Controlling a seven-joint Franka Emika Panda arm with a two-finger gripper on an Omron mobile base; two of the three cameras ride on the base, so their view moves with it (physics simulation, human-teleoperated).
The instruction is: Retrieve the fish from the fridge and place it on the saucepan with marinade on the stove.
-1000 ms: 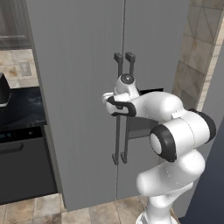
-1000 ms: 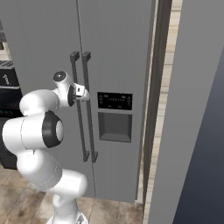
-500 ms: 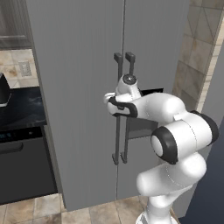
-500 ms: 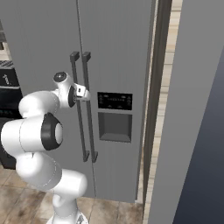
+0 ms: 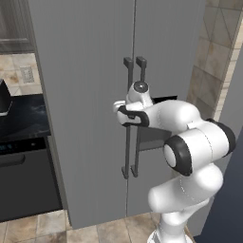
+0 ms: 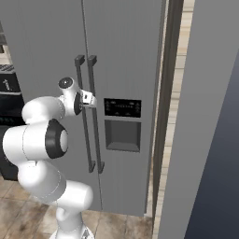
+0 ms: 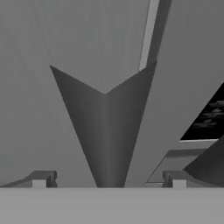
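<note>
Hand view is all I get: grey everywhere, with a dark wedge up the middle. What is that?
Observer: One of two long dark handles on a tall grey fridge.
Operator: Is the fridge open yet?
Observer: No, both doors are shut, meeting in a thin seam between the handles.
Operator: Where is the hand on it?
Observer: The hand is about halfway up the handles, its fingers spread wide.
</note>
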